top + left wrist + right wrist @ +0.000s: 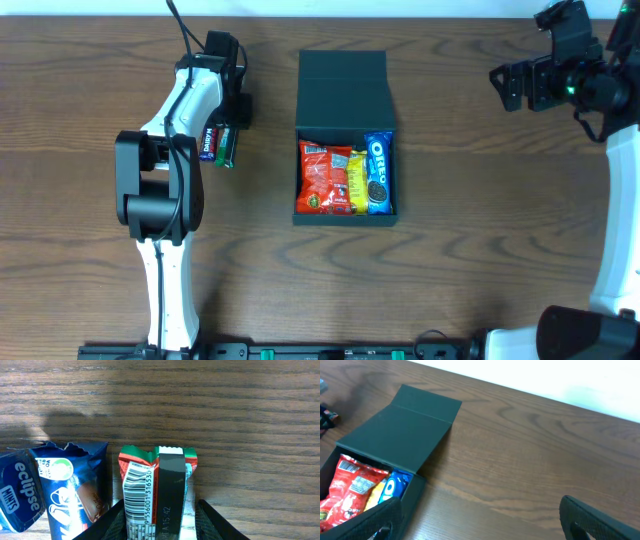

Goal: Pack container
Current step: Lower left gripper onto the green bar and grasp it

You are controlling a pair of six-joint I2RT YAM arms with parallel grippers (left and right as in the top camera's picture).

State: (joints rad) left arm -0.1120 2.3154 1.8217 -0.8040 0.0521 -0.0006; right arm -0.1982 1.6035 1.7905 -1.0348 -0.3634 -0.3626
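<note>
My container [342, 88] sits mid-desk, nearer the far edge, with its flap lid laid open flat toward that edge. Inside, a red packet [325, 178], a yellow packet [357, 182] and an Oreo packet [378, 173] lie side by side, from wall to wall. A wide stretch of the desk [470, 240] runs from its right wall to the right edge. Well to the container's left, my left gripper [161, 510] straddles a red-and-green packet [135, 485], with a finger close at each side; I cannot tell whether it is pinched. Just beside it lie a blue packet [75, 485] and an Eclipse mints tin [20, 497]. My right gripper [480, 507] hangs released, jaws wide, near the far right corner
</note>
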